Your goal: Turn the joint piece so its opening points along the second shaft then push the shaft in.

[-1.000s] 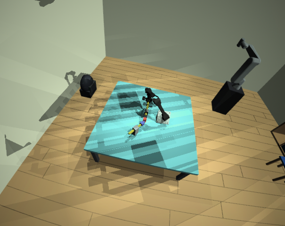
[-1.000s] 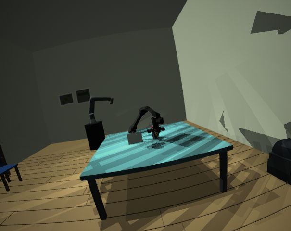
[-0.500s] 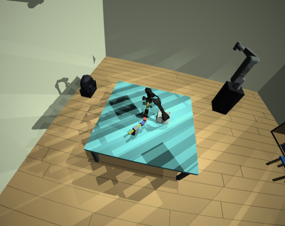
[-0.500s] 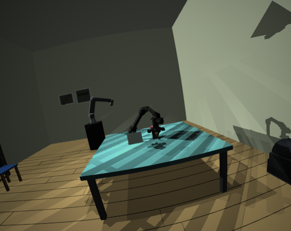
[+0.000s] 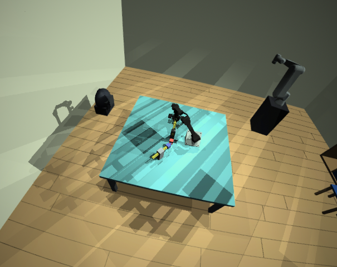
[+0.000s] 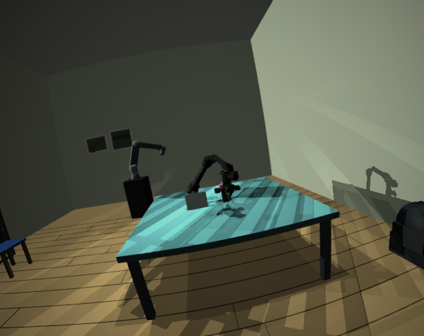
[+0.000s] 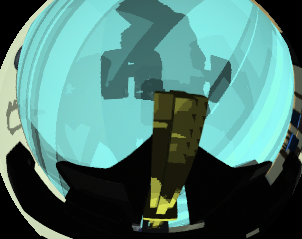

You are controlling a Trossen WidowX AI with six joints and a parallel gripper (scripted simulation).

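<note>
My gripper (image 5: pixel 175 119) (image 6: pixel 226 196) (image 7: pixel 168 139) is shut on the yellow second shaft (image 5: pixel 174 124) (image 7: pixel 164 149), which runs between the dark fingers in the wrist view. In the top view this shaft leads into a dark block (image 5: pixel 172 133). A red joint piece (image 5: pixel 171 140) (image 6: pixel 221 185) stands just beyond that block and meets a blue part (image 5: pixel 169 145). The other yellow shaft (image 5: pixel 155 156) passes through a grey block (image 5: pixel 160 153) at an angle to the second shaft. Whether the second shaft's end is inside the opening cannot be told.
The arm's pale base plate (image 5: pixel 188 142) (image 6: pixel 196 201) is right of the shafts in the top view. The turquoise table (image 5: pixel 162 181) (image 6: pixel 161 234) bears everything. A grey robot arm on a black pedestal (image 5: pixel 266 116) (image 6: pixel 137 198) and a dark rounded object (image 5: pixel 103 100) (image 6: pixel 416 231) stand off the table.
</note>
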